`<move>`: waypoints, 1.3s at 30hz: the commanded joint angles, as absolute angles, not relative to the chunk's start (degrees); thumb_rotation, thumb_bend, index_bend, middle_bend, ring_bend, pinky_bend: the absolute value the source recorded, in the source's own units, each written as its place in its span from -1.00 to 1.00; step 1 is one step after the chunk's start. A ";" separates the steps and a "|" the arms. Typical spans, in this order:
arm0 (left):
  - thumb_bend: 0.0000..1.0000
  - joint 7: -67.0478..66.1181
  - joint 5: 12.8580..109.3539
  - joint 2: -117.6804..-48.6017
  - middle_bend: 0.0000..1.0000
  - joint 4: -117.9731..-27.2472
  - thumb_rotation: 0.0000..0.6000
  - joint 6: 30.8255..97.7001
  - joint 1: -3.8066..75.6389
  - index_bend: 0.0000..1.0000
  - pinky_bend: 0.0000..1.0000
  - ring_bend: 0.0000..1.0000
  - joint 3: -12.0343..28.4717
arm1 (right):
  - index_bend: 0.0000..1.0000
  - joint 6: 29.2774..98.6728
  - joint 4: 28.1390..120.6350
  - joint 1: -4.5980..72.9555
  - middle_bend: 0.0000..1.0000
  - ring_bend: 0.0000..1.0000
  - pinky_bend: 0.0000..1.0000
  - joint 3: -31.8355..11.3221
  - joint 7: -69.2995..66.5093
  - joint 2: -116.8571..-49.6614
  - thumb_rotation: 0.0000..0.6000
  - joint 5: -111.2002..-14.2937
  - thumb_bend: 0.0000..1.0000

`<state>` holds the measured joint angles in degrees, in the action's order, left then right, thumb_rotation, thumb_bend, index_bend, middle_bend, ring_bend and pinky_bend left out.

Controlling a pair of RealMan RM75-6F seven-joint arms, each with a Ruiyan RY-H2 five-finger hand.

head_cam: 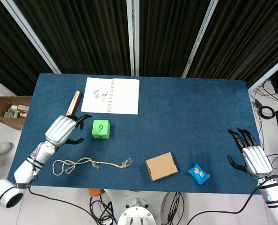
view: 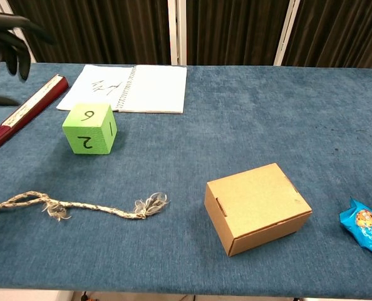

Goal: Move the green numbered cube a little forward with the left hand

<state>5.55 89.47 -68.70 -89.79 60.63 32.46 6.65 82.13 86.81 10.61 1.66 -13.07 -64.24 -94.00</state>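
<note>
The green numbered cube (head_cam: 101, 129) (view: 90, 129) stands on the blue table, in front of the notebook, with a 9 on its top face. My left hand (head_cam: 64, 130) (view: 7, 36) hovers to the left of the cube, a short gap away, fingers spread and holding nothing. My right hand (head_cam: 252, 157) is open at the table's right front corner, far from the cube and out of the chest view.
An open notebook (head_cam: 111, 95) lies behind the cube, a dark red folded fan (head_cam: 73, 103) beside it. A frayed rope (head_cam: 90, 163) lies in front of the cube. A cardboard box (head_cam: 161, 166) and a blue snack packet (head_cam: 199, 173) sit front right.
</note>
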 commanded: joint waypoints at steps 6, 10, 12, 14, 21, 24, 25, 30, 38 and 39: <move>0.65 0.01 63.38 -67.91 0.84 -85.21 1.00 28.07 50.19 -0.59 1.00 0.92 11.41 | -0.92 82.38 86.25 10.07 -0.69 -1.00 -0.95 1.48 -14.45 -63.78 1.00 -93.51 -0.36; 0.66 -1.45 58.14 -68.44 0.87 -83.05 1.00 24.31 52.83 -0.62 1.00 0.95 9.29 | -0.92 82.07 85.39 10.06 -0.69 -1.00 -0.96 1.43 -15.35 -63.99 1.00 -93.27 -0.36; 0.66 -2.17 55.81 -68.65 0.88 -82.23 1.00 23.79 53.78 -0.62 1.00 0.95 8.15 | -0.92 81.90 85.17 10.14 -0.69 -1.00 -0.96 1.35 -15.57 -64.06 1.00 -93.24 -0.36; 0.66 -2.29 54.03 -68.71 0.88 -81.96 1.00 23.51 54.34 -0.62 1.00 0.95 7.40 | -0.92 81.89 85.06 10.20 -0.69 -1.00 -0.96 1.28 -15.61 -64.13 1.00 -93.33 -0.36; 0.66 -1.81 51.20 -68.93 0.88 -81.45 1.00 20.63 56.41 -0.62 1.00 0.95 4.72 | -0.92 81.50 84.81 10.29 -0.69 -1.00 -0.96 1.19 -15.76 -64.38 1.00 -93.23 -0.36; 0.66 -1.66 50.35 -69.44 0.88 -80.83 1.00 19.48 57.31 -0.62 1.00 0.96 3.51 | -0.92 81.41 84.70 10.25 -0.69 -1.00 -0.96 1.17 -15.81 -64.47 1.00 -93.14 -0.36; 0.66 -1.51 50.11 -69.45 0.88 -80.79 1.00 19.03 57.56 -0.62 1.00 0.96 3.18 | -0.92 81.39 84.68 10.22 -0.69 -1.00 -0.96 1.16 -15.80 -64.48 1.00 -93.09 -0.36; 0.66 -0.28 49.49 -68.64 0.87 -81.63 1.00 17.36 58.41 -0.58 1.00 0.95 1.99 | -0.92 81.22 84.66 10.23 -0.69 -1.00 -0.96 1.04 -15.76 -64.53 1.00 -92.91 -0.36; 0.65 3.82 52.42 -66.09 0.87 -84.51 1.00 12.92 57.39 -0.54 1.00 0.95 3.05 | -0.92 80.81 84.22 10.40 -0.69 -1.00 -0.96 0.86 -15.96 -64.87 1.00 -92.72 -0.36; 0.65 4.36 53.18 -65.79 0.87 -84.96 1.00 12.45 57.03 -0.54 1.00 0.95 3.36 | -0.92 80.78 84.13 10.42 -0.68 -1.00 -0.96 0.83 -15.96 -64.91 1.00 -92.68 -0.36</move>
